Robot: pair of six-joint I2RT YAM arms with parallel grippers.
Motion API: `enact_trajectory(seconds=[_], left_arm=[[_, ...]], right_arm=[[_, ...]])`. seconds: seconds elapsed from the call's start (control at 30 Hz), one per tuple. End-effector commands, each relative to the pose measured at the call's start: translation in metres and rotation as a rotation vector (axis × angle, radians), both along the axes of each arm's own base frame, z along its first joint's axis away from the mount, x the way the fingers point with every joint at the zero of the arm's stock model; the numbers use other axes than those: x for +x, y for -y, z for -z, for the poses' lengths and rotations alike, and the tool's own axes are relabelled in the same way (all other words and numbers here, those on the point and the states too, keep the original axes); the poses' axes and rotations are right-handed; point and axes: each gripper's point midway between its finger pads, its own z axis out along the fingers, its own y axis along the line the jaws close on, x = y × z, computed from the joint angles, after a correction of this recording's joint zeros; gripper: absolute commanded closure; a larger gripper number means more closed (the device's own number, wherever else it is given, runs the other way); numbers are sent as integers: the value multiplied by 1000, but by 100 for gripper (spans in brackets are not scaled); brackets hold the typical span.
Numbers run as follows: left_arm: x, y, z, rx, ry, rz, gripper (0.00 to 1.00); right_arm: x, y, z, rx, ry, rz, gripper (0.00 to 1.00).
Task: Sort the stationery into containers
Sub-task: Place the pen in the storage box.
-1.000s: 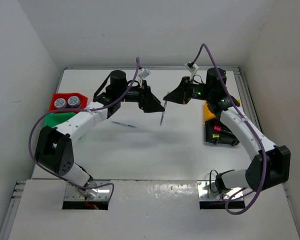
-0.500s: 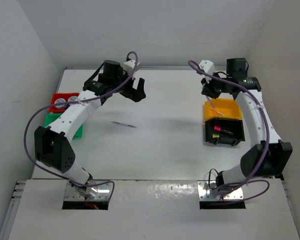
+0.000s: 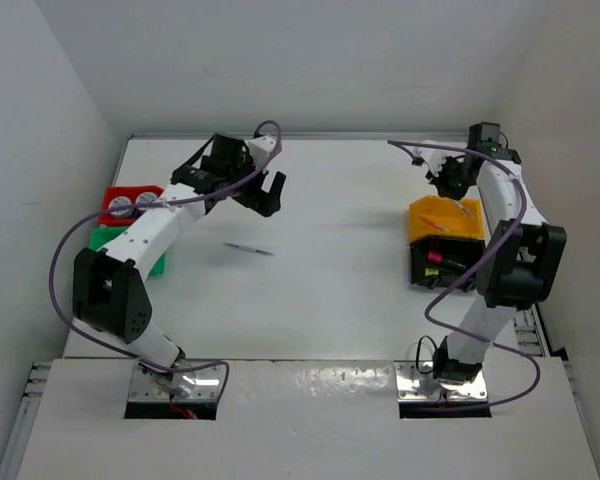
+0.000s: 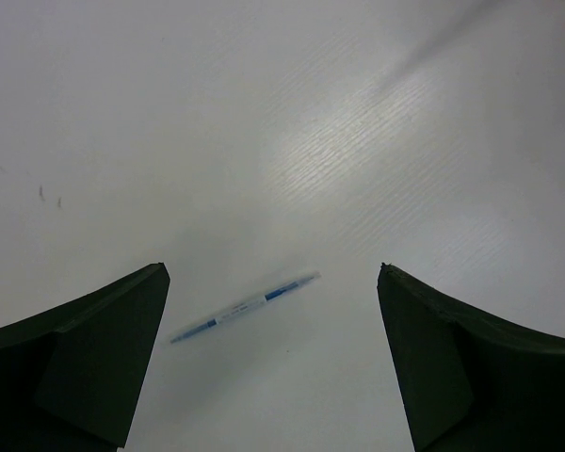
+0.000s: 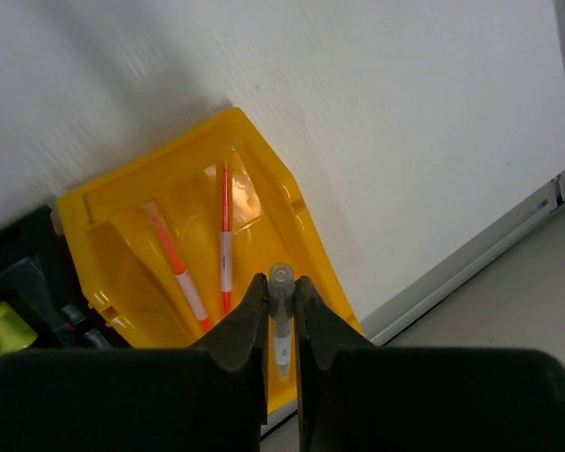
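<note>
Now: right jaws pinch one pen (image 5: 281,282); yellow bin (image 5: 160,184), two pencils (image 5: 224,254); left jaws apart over loose pen (image 4: 245,308).

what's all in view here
red plastic bin: 1, red, far left edge
round blue-white tape rolls: 2, blue-white, in the red bin
green plastic bin: 1, green, beside the red bin
yellow plastic bin: 1, yellow, right side
orange pencils: 2, orange-white, in the yellow bin
black plastic bin: 1, black, beside the yellow bin
pink-tipped highlighter: 1, in the black bin
thin blue-white pen: 1, loose on the white table
thin grey pen: 1, held over the yellow bin
left fingers: open, empty
right fingers: shut on the thin grey pen
</note>
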Motion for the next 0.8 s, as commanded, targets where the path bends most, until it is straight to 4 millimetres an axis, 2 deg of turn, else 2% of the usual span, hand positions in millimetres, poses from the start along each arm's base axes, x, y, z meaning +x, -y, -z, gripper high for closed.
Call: enact_trajectory(seconds=[0.0,0.07,0.1,0.2,0.27,0.3,0.33,0.37,0.4,0.43,0.47,0.5,0.53,0.63,0.67,0.77], left_arm=[[7,-15,-2,37,37,-40,0],[11,-24,7,73,30,-64,0],[13,-28,12,90,24,-68,0],[22,-37,20,171,45,-14,0],[23,-39,23,253,52,94,2],[26,-40,34,291,28,132,3],[26,-41,35,317,10,169,4],[26,-44,40,369,13,239,5],[29,-47,55,398,-19,273,6],[27,-48,60,408,-43,312,7],[29,-52,73,441,-57,373,9],[27,-51,77,439,-69,408,11],[29,-54,82,453,-64,445,13],[28,-50,100,451,-88,524,18],[28,-50,108,465,-91,558,19],[21,-48,127,485,-131,636,23]], right_arm=[[6,9,6,-61,-1,-49,98],[3,14,17,-91,-10,-48,88],[2,15,23,-96,-23,-48,78],[3,16,23,-79,-27,-9,66],[6,6,4,9,-11,31,59],[7,2,-4,43,-5,49,57],[10,-2,-22,83,21,85,55],[7,-11,-30,133,20,82,53],[6,-19,-38,166,25,86,53],[2,-27,-54,213,42,110,53],[-1,-33,-62,248,50,117,53],[-4,-47,-72,307,53,107,53],[-13,-56,-86,363,58,135,53],[-33,-86,-101,509,21,148,52],[-42,-93,-113,536,36,143,52],[-66,-113,-114,630,-16,161,52]])
